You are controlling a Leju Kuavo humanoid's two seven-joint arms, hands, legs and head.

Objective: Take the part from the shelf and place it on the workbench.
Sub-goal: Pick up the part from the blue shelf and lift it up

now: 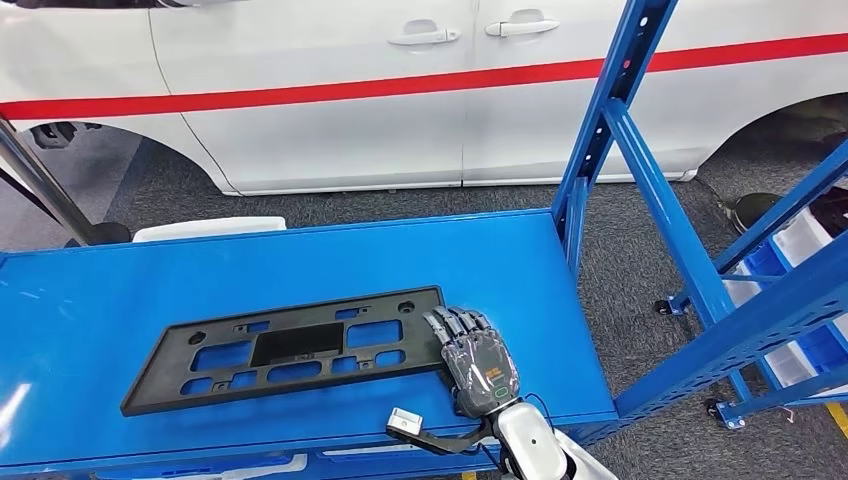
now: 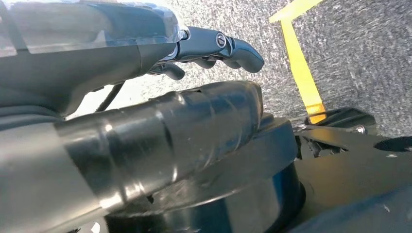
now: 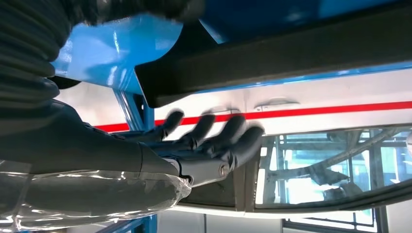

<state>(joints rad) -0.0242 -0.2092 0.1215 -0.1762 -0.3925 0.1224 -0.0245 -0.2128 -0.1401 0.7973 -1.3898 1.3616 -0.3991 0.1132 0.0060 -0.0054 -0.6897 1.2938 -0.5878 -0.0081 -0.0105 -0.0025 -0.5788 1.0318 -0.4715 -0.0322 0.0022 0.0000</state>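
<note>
The black plastic part (image 1: 290, 350), a flat frame panel with several rectangular cut-outs, lies flat on the blue workbench (image 1: 90, 290). Its long axis runs across the bench top, slightly slanted, so the end toward the robot's right sits a little farther from the robot than the other end. The right hand (image 1: 478, 362) is at that right end. It rests palm-down with its fingers stretched forward and apart, fingertips at the part's end edge; whether they press on it or merely lie beside it cannot be told from above. In the right wrist view the fingers (image 3: 214, 136) are spread and uncurled, just apart from the dark edge of the part (image 3: 272, 63), with nothing clasped between them. The hand reads as holding nothing.

From this hand the part extends entirely toward the robot's left, across the bench. The left hand (image 2: 209, 48) appears in its own wrist view over grey carpet (image 2: 359, 53) with a yellow floor line (image 2: 299, 68), fingers loosely extended and holding nothing, so the right hand is plainly the nearer one.

Counted: one part, one workbench, two robot hands. Beyond the bench stands one white car (image 1: 400, 90) with a red stripe, and to the bench's right rises the blue shelf frame (image 1: 640, 160).

With the part lying on the bench, the placing looks essentially done; the likely next move is closing the right hand on the part's end.
</note>
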